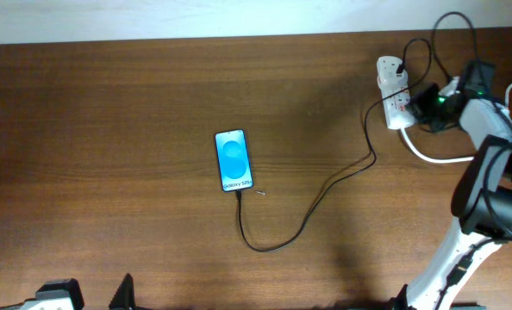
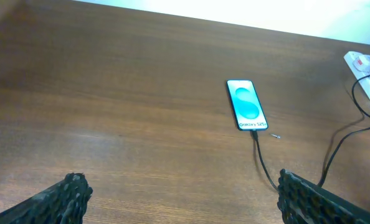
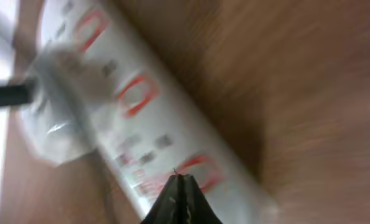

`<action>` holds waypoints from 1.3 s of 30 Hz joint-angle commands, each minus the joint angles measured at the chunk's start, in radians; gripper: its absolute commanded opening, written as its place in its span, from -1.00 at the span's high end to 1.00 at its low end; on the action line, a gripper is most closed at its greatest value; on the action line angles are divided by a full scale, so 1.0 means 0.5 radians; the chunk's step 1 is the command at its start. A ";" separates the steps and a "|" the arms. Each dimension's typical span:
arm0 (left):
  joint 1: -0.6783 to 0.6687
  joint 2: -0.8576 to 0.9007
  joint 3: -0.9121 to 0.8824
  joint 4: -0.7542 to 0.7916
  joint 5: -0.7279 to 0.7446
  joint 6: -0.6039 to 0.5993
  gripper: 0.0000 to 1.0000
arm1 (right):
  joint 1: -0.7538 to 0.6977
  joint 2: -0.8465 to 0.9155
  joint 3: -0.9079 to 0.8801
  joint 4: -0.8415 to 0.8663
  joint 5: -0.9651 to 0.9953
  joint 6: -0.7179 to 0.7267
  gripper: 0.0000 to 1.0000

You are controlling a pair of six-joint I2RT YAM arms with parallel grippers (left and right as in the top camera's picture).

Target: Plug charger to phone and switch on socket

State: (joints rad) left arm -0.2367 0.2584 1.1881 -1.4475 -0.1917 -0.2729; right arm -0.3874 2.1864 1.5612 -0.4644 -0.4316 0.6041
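My right claw (image 3: 176, 185) has its two fingers pressed together into one dark point, and it holds nothing. In the right wrist view that point sits at the bottom middle of the frame. Its tip is against the white face of the socket (image 3: 141, 118), at the lowest of the red switch marks (image 3: 197, 167). The picture is smeared, so I think it touches but would not swear to it. The socket's long axis runs there from the upper left to the lower right. Near its upper-left end a pale blurred block (image 3: 57, 99) sits on it, likely a plug.

From overhead the socket lies in the upper right of the frame, its length running roughly top to bottom. Its thick white cord (image 1: 437, 158) curves away from its lower end toward the right.

My left claw (image 2: 180, 180) is spread wide and empty. Its fingers (image 2: 70, 199) show at the bottom corners of the left wrist view, above the bare table (image 2: 110, 93).

In the overhead view the phone (image 1: 232, 160) lies flat just left of the frame's middle, its screen lit blue. Its long axis runs top to bottom with a slight tilt, the text end toward the bottom. The charger (image 1: 258, 248) enters that lower end, loops down, then climbs to the right up to the socket.
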 commanded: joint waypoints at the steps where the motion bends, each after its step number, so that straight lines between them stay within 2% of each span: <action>1: -0.010 -0.014 -0.011 0.011 -0.022 -0.021 -0.99 | -0.004 -0.051 -0.040 0.014 0.097 -0.056 0.91; 12: -0.010 -0.014 -0.011 0.012 -0.022 -0.021 -0.99 | 0.053 -0.045 -0.040 0.228 0.038 0.323 0.91; 20: -0.010 -0.014 -0.011 0.012 -0.022 -0.021 -0.99 | 0.055 0.058 -0.040 0.410 0.032 0.451 0.91; 39: -0.010 -0.014 -0.011 0.012 -0.023 -0.021 -0.99 | 0.161 0.185 -0.040 0.641 0.000 0.541 0.91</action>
State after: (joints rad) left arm -0.2367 0.2584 1.1881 -1.4471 -0.1921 -0.2729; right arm -0.3210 2.2528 1.5517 -0.1658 -0.4324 0.8688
